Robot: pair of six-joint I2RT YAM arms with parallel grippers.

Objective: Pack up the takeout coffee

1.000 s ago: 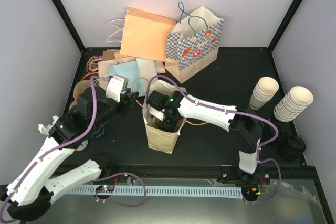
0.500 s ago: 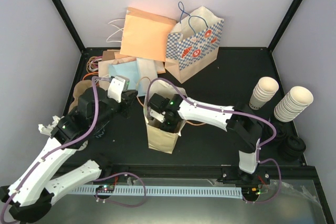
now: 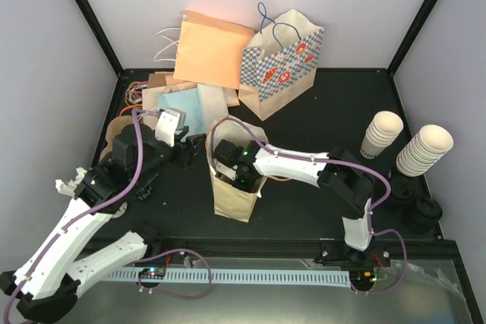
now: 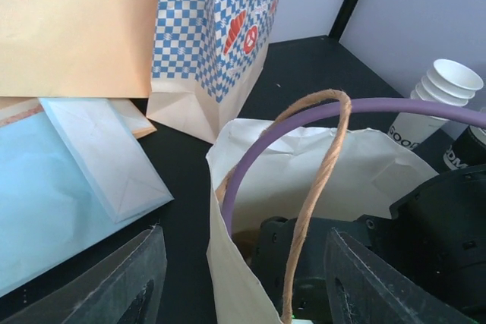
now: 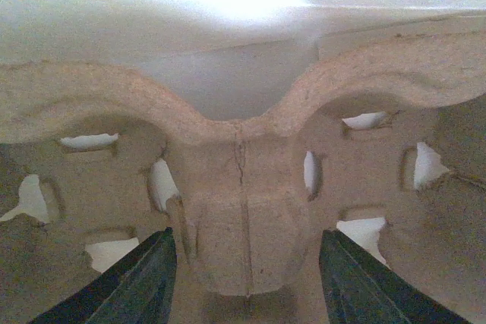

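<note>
Left fingers (image 4: 133, 286) reopening wide beside brown bag (image 3: 230, 201) rim after brief pinch, holding nothing. Right fingers (image 5: 140, 278) reaching deeper inside, straddling pulp carrier (image 5: 243, 218); grip unclear. Takeout coffee not showing, possibly hiding inside bag.

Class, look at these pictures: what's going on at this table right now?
The right arm's tool reaches down inside the brown paper bag, straddling the centre of a pulp cup carrier; a grip can't be confirmed. The left tool stands open at the bag's rim. To the right sit stacked lidless cups.
</note>
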